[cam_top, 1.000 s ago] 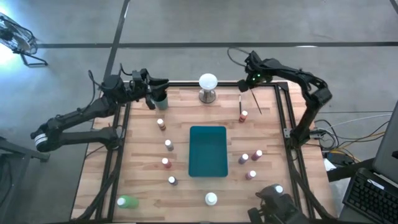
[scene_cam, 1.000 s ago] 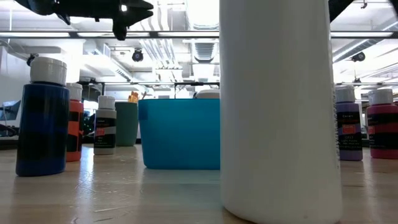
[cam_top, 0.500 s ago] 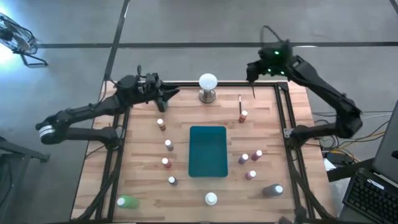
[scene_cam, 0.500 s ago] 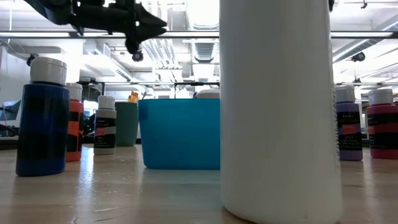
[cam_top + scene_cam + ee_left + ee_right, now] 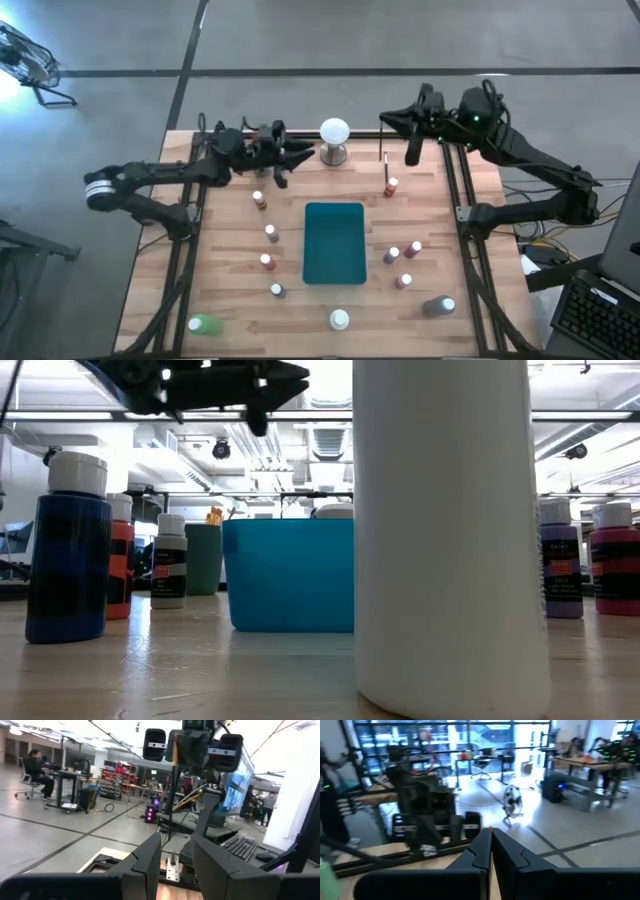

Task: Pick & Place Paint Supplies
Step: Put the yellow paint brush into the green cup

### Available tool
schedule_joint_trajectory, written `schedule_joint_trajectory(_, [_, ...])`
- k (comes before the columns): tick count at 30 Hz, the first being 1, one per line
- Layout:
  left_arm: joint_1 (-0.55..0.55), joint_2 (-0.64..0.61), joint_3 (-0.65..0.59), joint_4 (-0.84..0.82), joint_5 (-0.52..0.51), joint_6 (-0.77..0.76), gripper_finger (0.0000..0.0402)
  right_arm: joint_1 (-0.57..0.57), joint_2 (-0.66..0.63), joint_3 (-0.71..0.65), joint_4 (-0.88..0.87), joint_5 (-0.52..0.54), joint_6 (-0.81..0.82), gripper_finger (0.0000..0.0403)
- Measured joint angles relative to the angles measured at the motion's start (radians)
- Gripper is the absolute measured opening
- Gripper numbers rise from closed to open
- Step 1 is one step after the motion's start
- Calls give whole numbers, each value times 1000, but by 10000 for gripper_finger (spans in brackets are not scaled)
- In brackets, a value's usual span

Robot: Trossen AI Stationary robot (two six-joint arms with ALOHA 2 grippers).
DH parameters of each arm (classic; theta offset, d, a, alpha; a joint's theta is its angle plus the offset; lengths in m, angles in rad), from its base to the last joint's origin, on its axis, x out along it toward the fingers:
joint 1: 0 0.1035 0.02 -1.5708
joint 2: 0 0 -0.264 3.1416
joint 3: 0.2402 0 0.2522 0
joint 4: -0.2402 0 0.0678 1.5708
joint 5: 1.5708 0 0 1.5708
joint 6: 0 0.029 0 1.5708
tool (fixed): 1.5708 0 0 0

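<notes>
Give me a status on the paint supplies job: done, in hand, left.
Done: some brushes stand in the green cup; the teal tray holds nothing. In hand: the right gripper, raised at the far edge of the table, is shut on a thin brush; the left gripper hovers open, empty. Left: a second brush on the table and all the bottles, scattered round the tray.
</notes>
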Motion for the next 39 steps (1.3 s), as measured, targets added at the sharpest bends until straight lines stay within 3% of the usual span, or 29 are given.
schedule_joint_trajectory(9, [-50, 144, 180, -49, 31, -7, 120, 76, 45, 0, 32, 27, -4, 8])
schedule_joint_trajectory(19, [-67, 268, 295, -69, 30, 46, 177, 92, 55, 0, 66, 27, -2, 8])
schedule_joint_trajectory(39, [-77, 371, 447, -93, 56, 83, 178, 99, 55, -8, 83, 23, -3, 8])
